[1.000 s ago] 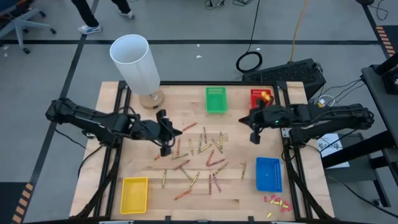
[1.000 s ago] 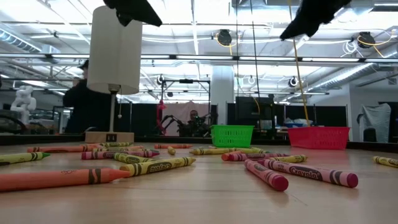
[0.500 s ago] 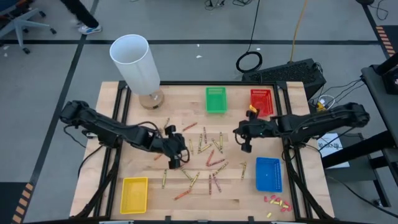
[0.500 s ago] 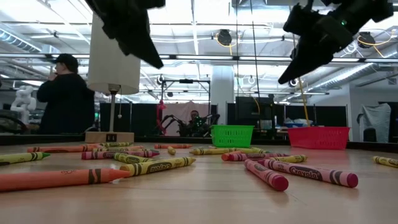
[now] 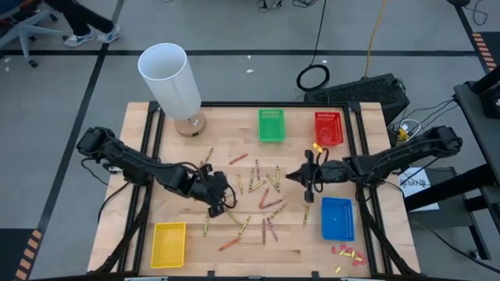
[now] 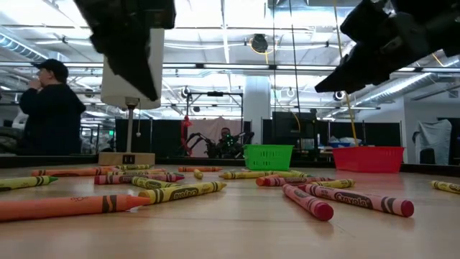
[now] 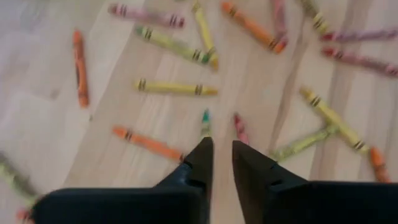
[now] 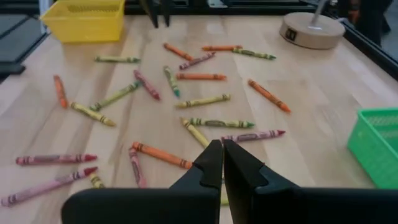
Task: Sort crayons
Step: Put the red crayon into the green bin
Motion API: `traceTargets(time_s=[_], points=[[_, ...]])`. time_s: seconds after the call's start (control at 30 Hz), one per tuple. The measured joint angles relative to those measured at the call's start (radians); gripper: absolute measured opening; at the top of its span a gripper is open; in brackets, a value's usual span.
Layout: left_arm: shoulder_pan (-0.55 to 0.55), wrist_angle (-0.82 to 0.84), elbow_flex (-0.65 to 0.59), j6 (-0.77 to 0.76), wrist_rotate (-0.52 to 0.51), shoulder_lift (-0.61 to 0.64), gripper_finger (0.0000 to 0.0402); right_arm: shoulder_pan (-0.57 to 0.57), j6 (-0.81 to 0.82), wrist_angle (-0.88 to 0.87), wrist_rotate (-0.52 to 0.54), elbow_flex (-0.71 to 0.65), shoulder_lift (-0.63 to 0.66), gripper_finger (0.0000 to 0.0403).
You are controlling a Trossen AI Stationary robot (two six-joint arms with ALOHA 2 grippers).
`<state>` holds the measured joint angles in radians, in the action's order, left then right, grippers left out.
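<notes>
Above mid-counter (image 5: 156, 133), left gripper (image 5: 221, 204), fingers slightly parted, empty, hovers over scattered crayons (image 5: 262, 187); right gripper (image 5: 307, 181) closed, empty, near them.

The left tool (image 5: 220, 204) reaches low over the middle of the worktop, its fingers (image 7: 200, 163) slightly parted. The right tool (image 5: 308, 181) hovers toward the worktop's right side, fingers pressed together.

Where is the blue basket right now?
In the high view, the blue basket sits on the table's right side, near the front edge, just below the right end effector.
</notes>
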<state>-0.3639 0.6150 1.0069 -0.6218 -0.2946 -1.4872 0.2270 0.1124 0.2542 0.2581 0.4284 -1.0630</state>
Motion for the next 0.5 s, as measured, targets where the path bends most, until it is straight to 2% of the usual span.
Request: traceTargets(time_s=[0.2,0.5], points=[[-0.029,0.034,0.0,-0.08,-0.017,0.0,0.0106,0.039,-0.048,0.032,0.0,-0.018,0.0,0.0],[-0.046,0.154,0.0,-0.054,-0.091,0.0,0.0112,0.044,-0.054,0.032,0.001,-0.018,-0.051,0.0]])
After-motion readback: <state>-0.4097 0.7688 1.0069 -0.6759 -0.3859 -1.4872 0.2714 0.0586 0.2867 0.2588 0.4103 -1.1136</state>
